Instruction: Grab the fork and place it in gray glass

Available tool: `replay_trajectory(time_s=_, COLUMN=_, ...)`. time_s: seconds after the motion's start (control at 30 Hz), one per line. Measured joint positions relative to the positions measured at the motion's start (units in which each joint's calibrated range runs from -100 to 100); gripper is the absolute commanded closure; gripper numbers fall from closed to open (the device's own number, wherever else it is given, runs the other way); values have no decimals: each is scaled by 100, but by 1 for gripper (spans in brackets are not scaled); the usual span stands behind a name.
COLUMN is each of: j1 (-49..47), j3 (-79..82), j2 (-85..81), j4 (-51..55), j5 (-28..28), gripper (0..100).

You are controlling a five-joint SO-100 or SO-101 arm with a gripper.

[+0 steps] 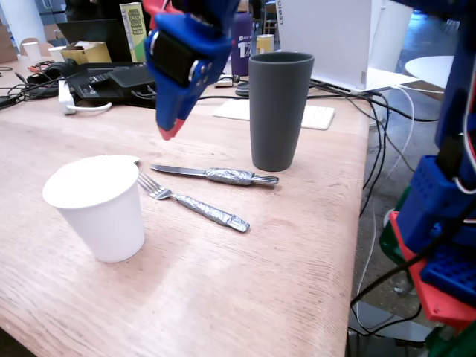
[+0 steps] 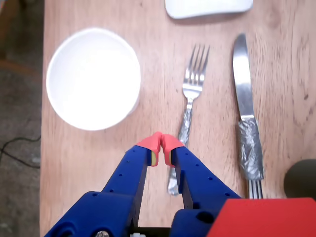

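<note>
Gripper (image 2: 161, 144) hangs above the wooden table (image 1: 245, 297) with its red-tipped fingers pressed together, clenched on nothing. Below it in the wrist view lies the fork (image 2: 189, 116), flat on the wood, its foil-wrapped handle passing just right of the fingertips. Beside the fork lie a knife (image 2: 245, 113) and a white paper cup (image 2: 93, 78). Toward the table's right edge in the fixed view, the gray glass (image 1: 277, 110) stands upright.

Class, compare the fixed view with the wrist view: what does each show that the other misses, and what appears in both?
Only the fixed view shows the gray glass standing full height, plus the cluttered table edge behind it. Only the wrist view clearly shows both the claw's red tips together, above the table beside the fork's foil handle. Both show the claw, the fork, the knife and the white paper cup.
</note>
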Motion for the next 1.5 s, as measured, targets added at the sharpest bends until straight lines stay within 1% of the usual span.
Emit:
replay_trajectory(time_s=0.2, j1=56, j3=0, j2=623, j4=-803, j5=39, gripper=100)
replay_trajectory(time_s=0.4, j1=188, j3=207, j2=778, j4=-870, j5=63, gripper=100)
replay_trajectory(time_s=0.5, j1=827, j3=577, j2=778, j4=-886, j5=112, gripper=100)
replay_trajectory(time_s=0.6, j1=874, j3=613, j2=778, j4=-894, j5=239, gripper=100)
replay_trajectory(time_s=0.73, j1=1165, j3=613, j2=778, j4=-894, j5=244, gripper=100)
replay_trajectory(time_s=0.93, j1=1137, j3=613, j2=778, j4=-894, j5=220, gripper=100)
replay_trajectory(time_s=0.97, j1=1137, j3=613, j2=778, j4=-894, j5=234, gripper=98)
replay_trajectory(time_s=1.03, j1=1127, j3=613, j2=778, j4=-886, j5=244, gripper=85)
replay_trajectory(time_s=1.07, j1=1127, j3=613, j2=778, j4=-878, j5=244, gripper=75)
replay_trajectory(time_s=1.1, j1=1127, j3=613, j2=778, j4=-878, j5=244, gripper=73)
replay_trajectory(time_s=1.27, j1=1127, j3=613, j2=778, j4=-878, j5=234, gripper=72)
replay_trajectory(time_s=1.5, j1=1127, j3=613, j2=1470, j4=-878, j5=244, gripper=72)
